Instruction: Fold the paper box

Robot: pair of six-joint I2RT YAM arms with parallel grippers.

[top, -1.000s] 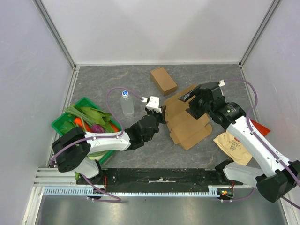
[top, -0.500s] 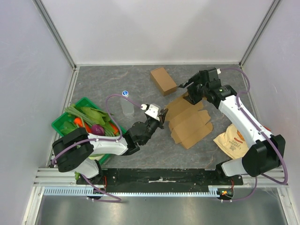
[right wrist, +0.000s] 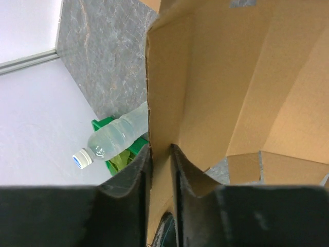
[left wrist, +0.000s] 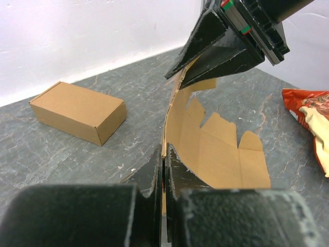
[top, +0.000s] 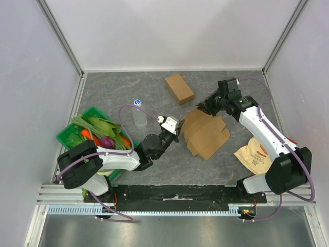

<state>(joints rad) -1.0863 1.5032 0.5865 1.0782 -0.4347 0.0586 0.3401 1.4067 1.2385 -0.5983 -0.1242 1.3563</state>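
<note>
The paper box (top: 205,136) is an unfolded brown cardboard blank lying mid-table, its left and far edges lifted. My left gripper (top: 176,127) is shut on the blank's left edge; in the left wrist view its fingertips (left wrist: 164,154) pinch the thin cardboard, and the panel (left wrist: 216,149) curves up and away. My right gripper (top: 204,107) holds the far flap. In the right wrist view its fingers (right wrist: 160,150) stand on either side of a folded cardboard panel (right wrist: 221,77). That same gripper (left wrist: 185,82) shows from the left wrist, clamped on the blank's upper edge.
A small folded cardboard box (top: 179,88) lies at the back. A water bottle (top: 138,113) stands left of the blank. A green tray (top: 64,135) of vegetables sits at the left. A snack bag (top: 257,154) lies at the right under the right arm.
My right gripper swung to the far edge of the blank and closed on its flap. The left gripper stayed shut on the left edge, shifting slightly.
</note>
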